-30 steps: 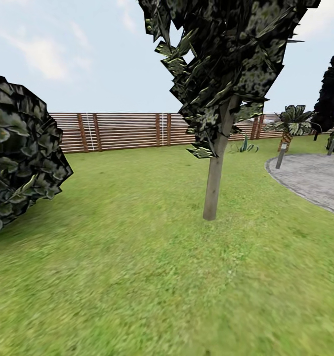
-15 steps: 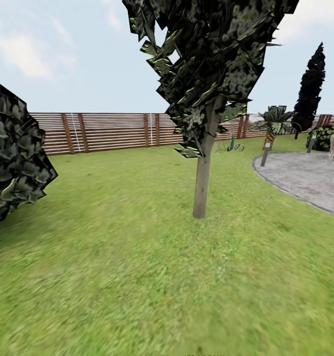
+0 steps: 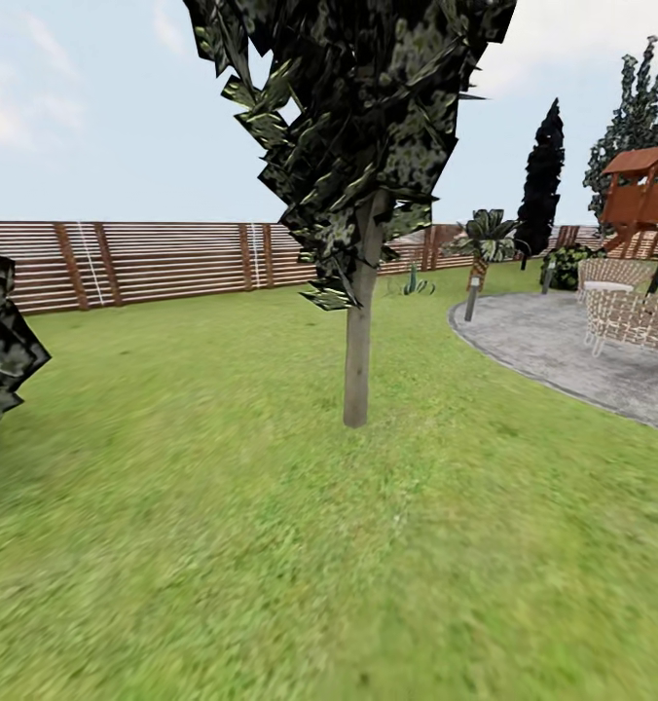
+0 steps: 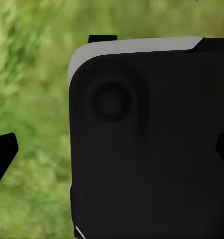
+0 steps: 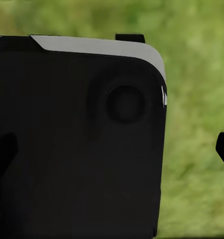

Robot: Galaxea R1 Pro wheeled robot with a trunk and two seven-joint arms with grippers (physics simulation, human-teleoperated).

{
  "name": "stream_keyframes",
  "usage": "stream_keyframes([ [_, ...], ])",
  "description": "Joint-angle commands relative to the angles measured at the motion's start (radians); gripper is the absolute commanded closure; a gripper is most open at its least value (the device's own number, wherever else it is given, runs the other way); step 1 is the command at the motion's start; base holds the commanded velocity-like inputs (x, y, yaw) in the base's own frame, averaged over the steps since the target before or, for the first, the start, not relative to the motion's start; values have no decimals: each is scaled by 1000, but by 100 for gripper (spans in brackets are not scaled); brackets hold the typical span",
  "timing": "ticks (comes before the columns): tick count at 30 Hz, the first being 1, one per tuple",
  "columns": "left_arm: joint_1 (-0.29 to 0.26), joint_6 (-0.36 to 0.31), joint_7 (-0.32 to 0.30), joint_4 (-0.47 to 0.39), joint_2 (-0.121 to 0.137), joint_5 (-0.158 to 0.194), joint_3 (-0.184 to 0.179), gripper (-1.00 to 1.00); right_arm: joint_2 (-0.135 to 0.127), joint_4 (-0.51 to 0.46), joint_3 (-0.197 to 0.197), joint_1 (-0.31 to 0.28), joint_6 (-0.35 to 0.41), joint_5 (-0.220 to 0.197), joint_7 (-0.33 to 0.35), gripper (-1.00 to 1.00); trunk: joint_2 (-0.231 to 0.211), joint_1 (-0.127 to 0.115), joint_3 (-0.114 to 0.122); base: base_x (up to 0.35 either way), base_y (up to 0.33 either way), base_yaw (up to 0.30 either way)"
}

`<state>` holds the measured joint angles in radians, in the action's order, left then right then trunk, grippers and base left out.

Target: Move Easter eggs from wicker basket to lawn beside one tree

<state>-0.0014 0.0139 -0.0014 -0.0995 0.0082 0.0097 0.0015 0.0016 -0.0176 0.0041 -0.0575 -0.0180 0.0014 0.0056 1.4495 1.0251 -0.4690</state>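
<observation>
Your left pincer (image 4: 112,152) and right pincer (image 5: 112,147) hang above blurred lawn (image 3: 222,545); whether they're open, you can't tell.

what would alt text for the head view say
A tree with a slim trunk and dark leaves stands mid-frame on a wide green lawn. A slatted wooden fence runs behind it, a dark bush sits at the left edge, and a grey paved patio with wicker chairs lies to the right.
</observation>
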Motion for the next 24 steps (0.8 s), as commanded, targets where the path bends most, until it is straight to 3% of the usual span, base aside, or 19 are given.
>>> stream_keyframes([
  [1,0,1,0,0,0,1,0,-100,0,1,0,-1,-2,0,1,-100,1,0,-1,0,0,-285],
  [24,0,1,0,0,0,1,0,-100,1,2,-1,-1,-46,0,1,-100,1,0,-1,0,0,-285],
])
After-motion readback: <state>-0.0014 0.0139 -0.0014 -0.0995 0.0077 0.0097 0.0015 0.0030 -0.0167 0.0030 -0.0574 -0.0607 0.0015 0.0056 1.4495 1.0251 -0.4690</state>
